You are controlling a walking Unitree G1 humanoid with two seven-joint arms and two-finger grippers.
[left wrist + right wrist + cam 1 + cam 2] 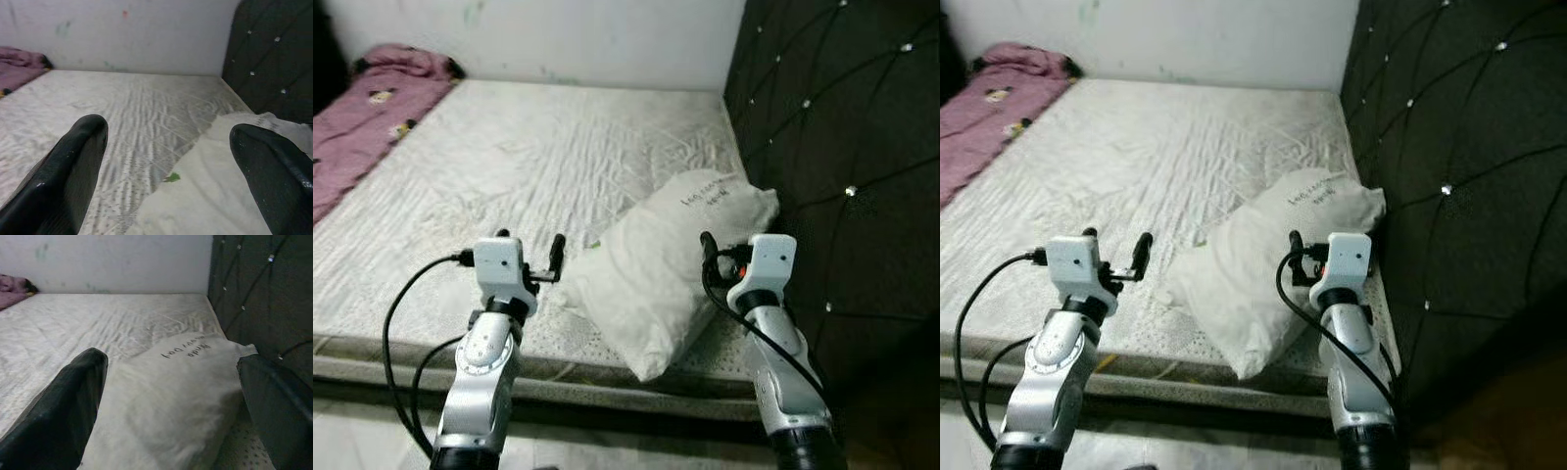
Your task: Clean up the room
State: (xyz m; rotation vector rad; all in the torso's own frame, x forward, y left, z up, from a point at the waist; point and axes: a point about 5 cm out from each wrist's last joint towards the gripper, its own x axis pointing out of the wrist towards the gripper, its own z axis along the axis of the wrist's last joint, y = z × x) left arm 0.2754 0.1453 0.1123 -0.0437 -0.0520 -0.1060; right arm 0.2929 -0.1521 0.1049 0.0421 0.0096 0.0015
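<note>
While the bed (509,166) spreads bare and white from wall to dark padded headboard (842,147), a pink blanket (372,108) lies bunched along its far left edge. Near the front right corner, beside the headboard, a white pillow (666,269) sits tilted — some handwriting on its upper end. Left claw (530,250) hovers spread just left of the pillow; right claw (171,396) — also spread — points over it.

Handwriting on pillow (666,274) too small to read; pink blanket (362,117) cut off at edge.
</note>
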